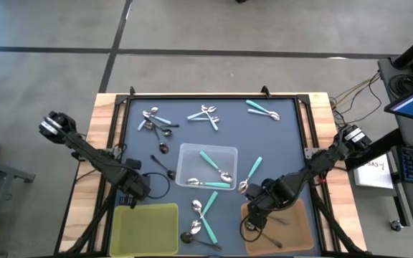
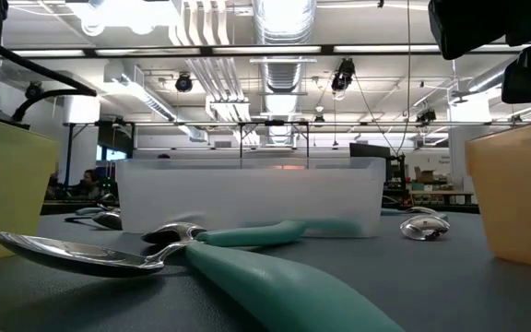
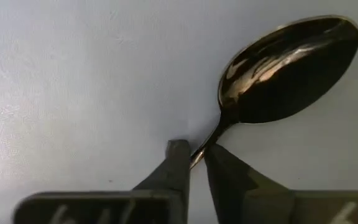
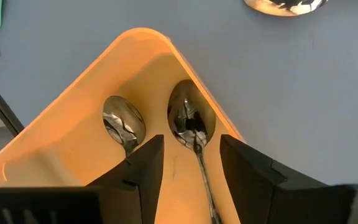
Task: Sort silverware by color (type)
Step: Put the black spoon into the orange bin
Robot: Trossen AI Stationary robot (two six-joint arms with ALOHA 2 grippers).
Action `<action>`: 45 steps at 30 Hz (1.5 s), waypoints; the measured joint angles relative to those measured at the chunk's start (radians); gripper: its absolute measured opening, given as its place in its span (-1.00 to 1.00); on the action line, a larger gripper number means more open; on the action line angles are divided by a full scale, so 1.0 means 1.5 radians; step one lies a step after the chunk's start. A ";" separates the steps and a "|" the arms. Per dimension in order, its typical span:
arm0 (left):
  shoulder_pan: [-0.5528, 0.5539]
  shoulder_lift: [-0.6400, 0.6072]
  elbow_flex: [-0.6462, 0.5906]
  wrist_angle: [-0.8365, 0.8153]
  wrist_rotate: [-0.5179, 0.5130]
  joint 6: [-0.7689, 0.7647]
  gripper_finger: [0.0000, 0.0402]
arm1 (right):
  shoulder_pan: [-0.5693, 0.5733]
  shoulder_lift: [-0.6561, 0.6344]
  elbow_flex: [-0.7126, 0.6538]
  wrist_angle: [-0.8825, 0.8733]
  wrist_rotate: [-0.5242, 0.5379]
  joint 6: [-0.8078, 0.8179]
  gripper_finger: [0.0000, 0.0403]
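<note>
Closest to my left wrist camera, the left hand (image 3: 194,155) pinches the thin neck of a dark metal spoon (image 3: 288,68) lying flat on the worktop (image 1: 292,136), gripping low so the bowl stays clear. My right hand (image 4: 191,152) hangs open and empty over the brown bin (image 4: 92,130), where two metal spoons (image 4: 188,121) already lie. Teal spoons (image 1: 217,168) sit in the clear bin (image 1: 185,152); others remain scattered across the worktop.
</note>
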 joint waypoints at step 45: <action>0.146 -0.018 0.391 0.255 -0.456 -0.161 -1.00 | -0.147 -0.094 0.000 0.393 0.351 -0.209 -0.25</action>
